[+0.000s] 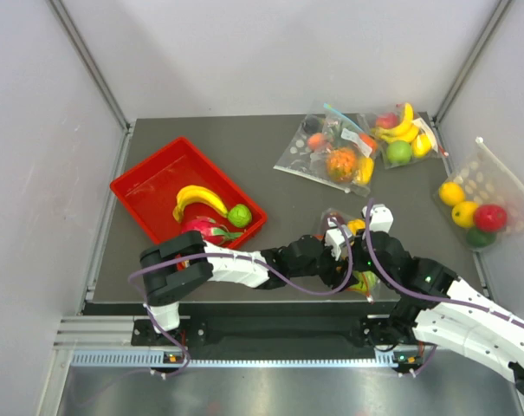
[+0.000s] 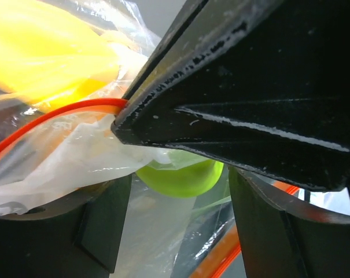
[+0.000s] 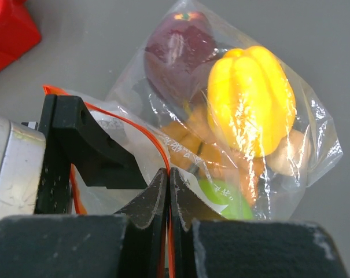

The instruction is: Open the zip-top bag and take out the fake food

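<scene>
The zip-top bag (image 3: 313,145) lies at the table's front centre, also seen from above (image 1: 359,227). It holds the fake food: a yellow piece (image 3: 250,98), a dark purple piece (image 3: 177,46), orange segments (image 3: 189,139), a beige one (image 3: 290,153) and a green apple (image 3: 229,200). My right gripper (image 3: 168,174) is shut on the bag's orange-red zip strip (image 3: 151,139). My left gripper (image 2: 180,231) is open at the bag's mouth, with clear film and a green apple (image 2: 180,176) between its fingers. From above, both grippers (image 1: 341,260) (image 1: 359,273) meet over the bag.
A red tray (image 1: 145,186) at the left holds a banana, a green fruit and a pink dragon fruit. Two other bags of toy fruit (image 1: 331,147) (image 1: 400,134) lie at the back, and a third (image 1: 478,204) lies at the right edge.
</scene>
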`<state>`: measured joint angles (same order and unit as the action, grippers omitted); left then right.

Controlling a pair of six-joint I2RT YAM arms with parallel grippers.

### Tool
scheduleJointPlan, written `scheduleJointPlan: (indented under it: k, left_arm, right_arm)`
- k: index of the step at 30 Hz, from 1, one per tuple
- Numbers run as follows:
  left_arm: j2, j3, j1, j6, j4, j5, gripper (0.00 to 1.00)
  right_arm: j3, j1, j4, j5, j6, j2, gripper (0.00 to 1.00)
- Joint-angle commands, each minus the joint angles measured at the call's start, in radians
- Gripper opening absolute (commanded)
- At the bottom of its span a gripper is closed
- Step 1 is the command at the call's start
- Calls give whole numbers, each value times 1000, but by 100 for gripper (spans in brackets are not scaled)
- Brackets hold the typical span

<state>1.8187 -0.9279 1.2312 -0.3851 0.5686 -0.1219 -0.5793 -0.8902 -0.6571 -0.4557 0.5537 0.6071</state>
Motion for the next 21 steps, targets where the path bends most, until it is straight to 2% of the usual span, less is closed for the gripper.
scheduleJointPlan:
  k: [1, 6, 10, 14, 17, 21]
  left_arm:
    - [24, -58, 37, 51, 42, -70, 73]
    - [76, -115, 40, 63, 25, -74, 76]
    - [106, -132, 45, 60, 42, -78, 84]
    - [126, -141, 48, 63, 56, -74, 86]
    - [148, -167, 51, 64, 54, -77, 93]
    - [191, -196, 60, 75, 53, -61, 93]
  right_arm:
    - [4, -4, 79, 15, 22, 3, 0]
    - [7, -16, 83, 22, 26, -7, 0]
    - [12, -23, 83, 23, 34, -29, 0]
    - [19, -26, 82, 25, 38, -38, 0]
    - [24, -29, 88, 29, 41, -41, 0]
    - [30, -33, 102, 38, 46, -44, 0]
